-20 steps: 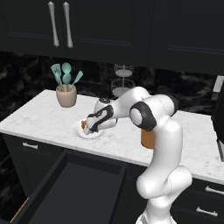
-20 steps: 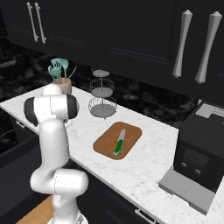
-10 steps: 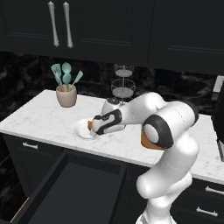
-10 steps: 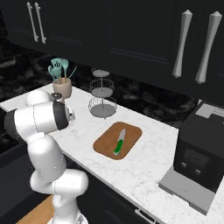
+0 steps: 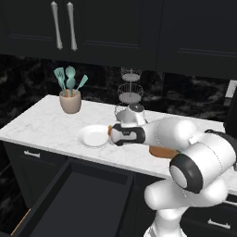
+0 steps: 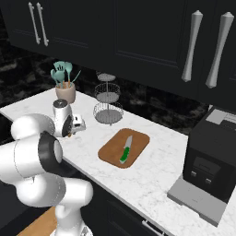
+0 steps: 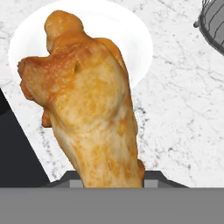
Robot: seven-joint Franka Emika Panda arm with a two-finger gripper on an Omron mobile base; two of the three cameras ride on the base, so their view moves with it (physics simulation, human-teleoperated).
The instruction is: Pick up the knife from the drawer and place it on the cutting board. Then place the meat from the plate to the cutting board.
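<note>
The gripper (image 5: 111, 134) is clamped on the meat (image 7: 89, 109) — in the hand view the golden-brown drumstick rises straight up from between the fingertips at the bottom and runs away from the camera, its knobbly end over the plate (image 7: 135, 48) below. The meat is lifted clear of the plate: white rim shows around its far end, with grey-veined marble counter (image 7: 183, 113) to the right and a dark wedge of the open drawer at the lower left.

In the left base view the hand lies nearly level above the counter (image 5: 41, 125), pointing left, its tip at the right edge of the plate (image 5: 92, 137), with a sliver of orange-brown meat (image 5: 110, 131) showing at its front. The drawer (image 5: 83, 199) stands pulled out below the counter edge, its interior dark.

In the right base view the cutting board (image 6: 138, 145) lies well to the right of the hand, on the counter, in front of the wire basket stand (image 6: 108, 99). The knife (image 6: 125, 150) rests on the board, green handle toward the front, blade toward the back. A beige cup of teal utensils (image 6: 63, 83) stands at the back left — a black coffee machine (image 6: 212, 156) at the far right
</note>
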